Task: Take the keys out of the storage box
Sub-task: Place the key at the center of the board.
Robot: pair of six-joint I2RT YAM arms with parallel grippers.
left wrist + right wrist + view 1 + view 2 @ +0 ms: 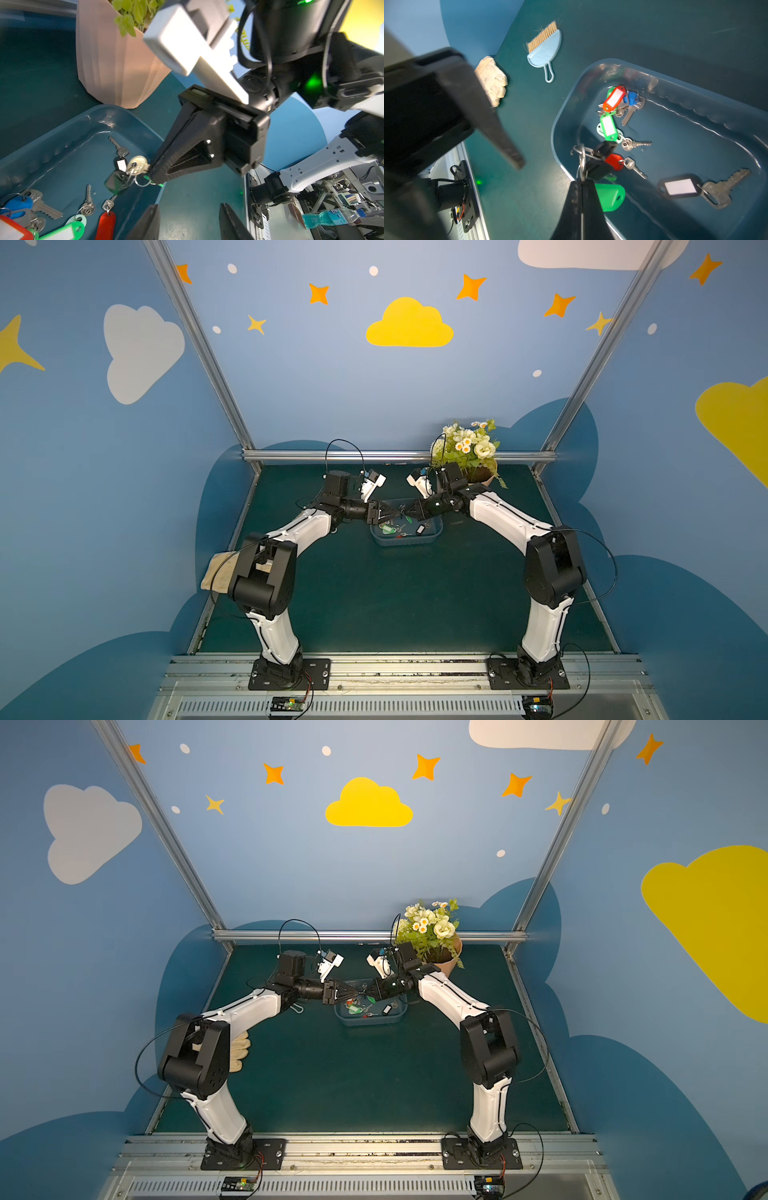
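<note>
A lift-out is in hand: the right gripper, fingers clamped on a brass key with black tag, holds it over the storage box at the counter's twelve o'clock. The left gripper faces it from nine o'clock, fingers apart and empty. The other keys lie inside. The next move is likely to keep it over the box, where the grippers meet.

We read nothing surely: stamped letters on the round-headed key and the blue bottle label are blurred.
</note>
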